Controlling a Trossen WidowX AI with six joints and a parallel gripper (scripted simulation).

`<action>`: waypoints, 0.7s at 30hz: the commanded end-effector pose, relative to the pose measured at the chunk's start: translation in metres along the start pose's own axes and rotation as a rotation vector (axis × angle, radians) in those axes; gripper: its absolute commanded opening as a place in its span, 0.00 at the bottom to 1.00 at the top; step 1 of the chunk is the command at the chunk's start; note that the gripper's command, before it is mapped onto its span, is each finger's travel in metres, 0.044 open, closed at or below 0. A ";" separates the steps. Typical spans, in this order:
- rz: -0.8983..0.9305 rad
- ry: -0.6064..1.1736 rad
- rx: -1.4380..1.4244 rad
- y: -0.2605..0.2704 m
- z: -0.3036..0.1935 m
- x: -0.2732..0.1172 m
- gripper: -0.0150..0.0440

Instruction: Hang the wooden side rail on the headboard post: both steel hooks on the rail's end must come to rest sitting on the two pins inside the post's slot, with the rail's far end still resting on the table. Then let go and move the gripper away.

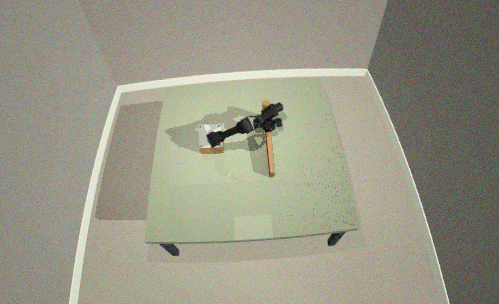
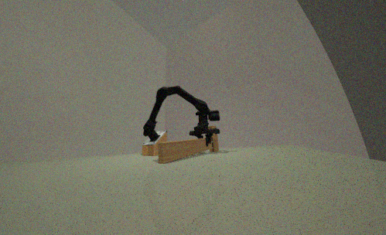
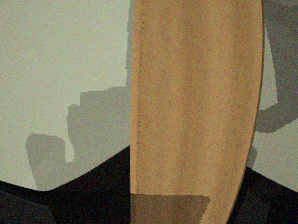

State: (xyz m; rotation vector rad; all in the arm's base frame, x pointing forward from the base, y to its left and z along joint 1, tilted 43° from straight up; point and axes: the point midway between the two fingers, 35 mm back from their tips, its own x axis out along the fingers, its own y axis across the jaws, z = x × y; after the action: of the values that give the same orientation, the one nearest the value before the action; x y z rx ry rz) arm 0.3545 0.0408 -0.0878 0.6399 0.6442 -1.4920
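The wooden side rail (image 1: 270,154) (image 2: 182,150) (image 3: 195,100) stands on its narrow edge, running from the post toward the front of the table. Its far end is at or very near the table top. My gripper (image 2: 208,141) is shut on the rail close to its post end, and its fingers flank the rail at the bottom of the wrist view. The headboard post (image 1: 265,104) (image 2: 215,140) stands upright just behind the gripper. The hooks, the slot and the pins are hidden by the gripper and arm, so whether the hooks touch the pins cannot be seen.
The arm's base sits on a wooden block (image 1: 212,150) (image 2: 150,150) with a pale top plate, left of the rail. The arm arches from it over to the rail. The green table (image 1: 189,210) carries all of these, and its front edge lies beyond the rail's far end.
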 end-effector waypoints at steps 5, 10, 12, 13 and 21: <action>0.021 0.008 0.008 0.003 -0.002 -0.010 0.25; 0.021 0.008 0.008 0.004 -0.003 -0.009 0.25; 0.021 0.008 0.008 0.004 -0.003 -0.009 0.25; 0.021 0.008 0.008 0.004 -0.003 -0.009 0.25; 0.021 0.008 0.008 0.005 -0.004 -0.008 0.25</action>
State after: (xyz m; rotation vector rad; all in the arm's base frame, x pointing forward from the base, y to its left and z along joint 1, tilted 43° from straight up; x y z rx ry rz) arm 0.3567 0.0425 -0.0863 0.6483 0.6393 -1.4899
